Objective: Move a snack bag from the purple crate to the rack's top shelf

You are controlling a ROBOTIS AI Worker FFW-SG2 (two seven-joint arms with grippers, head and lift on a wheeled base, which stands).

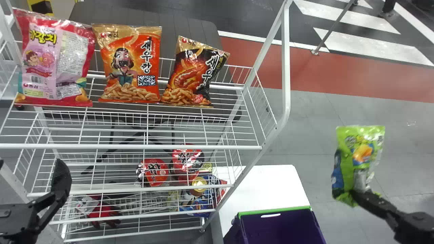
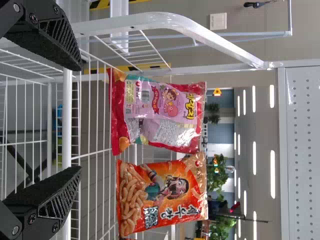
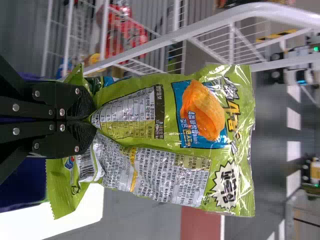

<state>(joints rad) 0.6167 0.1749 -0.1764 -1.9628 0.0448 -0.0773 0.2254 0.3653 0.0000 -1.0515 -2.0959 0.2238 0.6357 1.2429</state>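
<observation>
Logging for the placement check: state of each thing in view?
green snack bag, gripped near its lower end, in the air
right gripper, closed on that bag
left gripper, open, empty
pink bag, upright, top shelf
orange bag, upright, top shelf
black-and-orange bag, tilted, top shelf
purple crate, open-topped

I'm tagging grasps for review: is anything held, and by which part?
The right tool holds the green snack bag, pinched near its lower end. The left tool is empty.

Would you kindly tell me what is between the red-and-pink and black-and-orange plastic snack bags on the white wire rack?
The head view shows an orange plastic snack bag with a gold top between them.
</observation>
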